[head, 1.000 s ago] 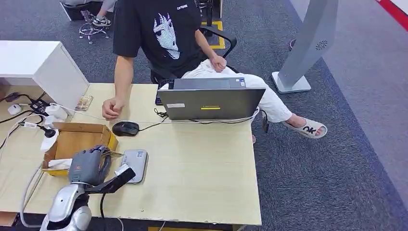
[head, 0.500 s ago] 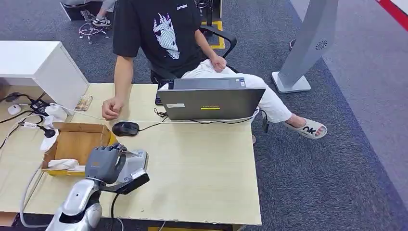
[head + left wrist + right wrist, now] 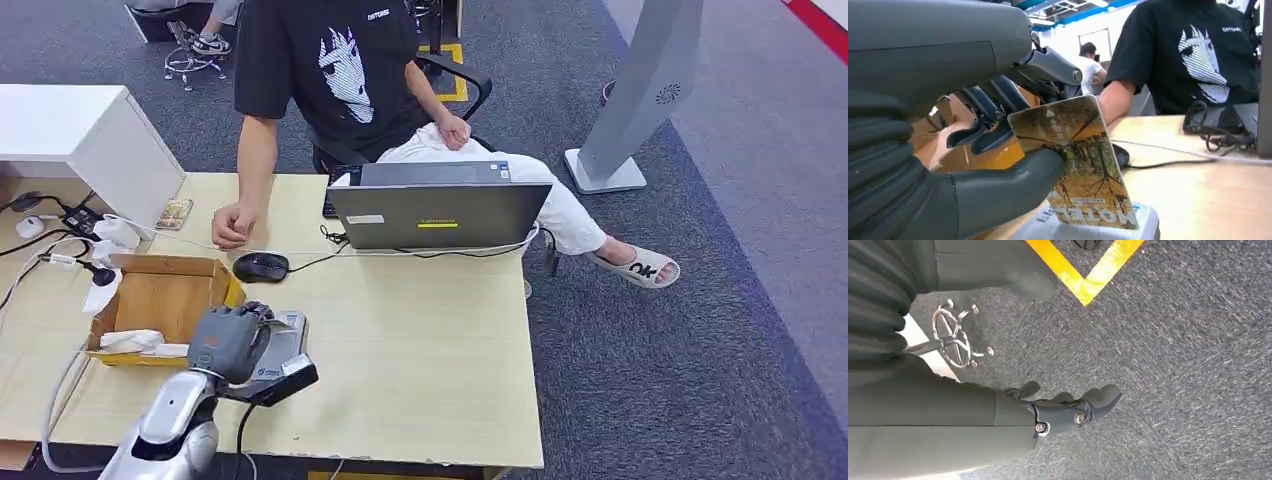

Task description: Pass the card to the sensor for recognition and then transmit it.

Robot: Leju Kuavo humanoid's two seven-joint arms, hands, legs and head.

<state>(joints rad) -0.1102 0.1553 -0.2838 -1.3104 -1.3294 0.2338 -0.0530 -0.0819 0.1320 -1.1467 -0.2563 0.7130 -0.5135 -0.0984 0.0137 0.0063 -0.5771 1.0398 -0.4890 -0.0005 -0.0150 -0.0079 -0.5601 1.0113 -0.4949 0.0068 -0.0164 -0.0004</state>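
Head view: the left robot hand (image 3: 232, 340) hovers over the one grey sensor (image 3: 275, 346) on the table (image 3: 420, 340), beside one cardboard box (image 3: 160, 295).
Left wrist view: the one card (image 3: 1075, 160), pinched between thumb and fingers (image 3: 998, 132), stands tilted, its lower edge at the sensor's top.
Handling: likely light, thin, stiff, slick; best gripped by the upper edge.
Right wrist view: the right robot hand (image 3: 1068, 407) hangs above the carpet, released, holding nothing.

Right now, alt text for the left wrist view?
The left hand pinches a yellow-brown hotel card between thumb and fingers, its lower edge on the grey card reader. Behind, a person in a black T-shirt sits at the wooden table.
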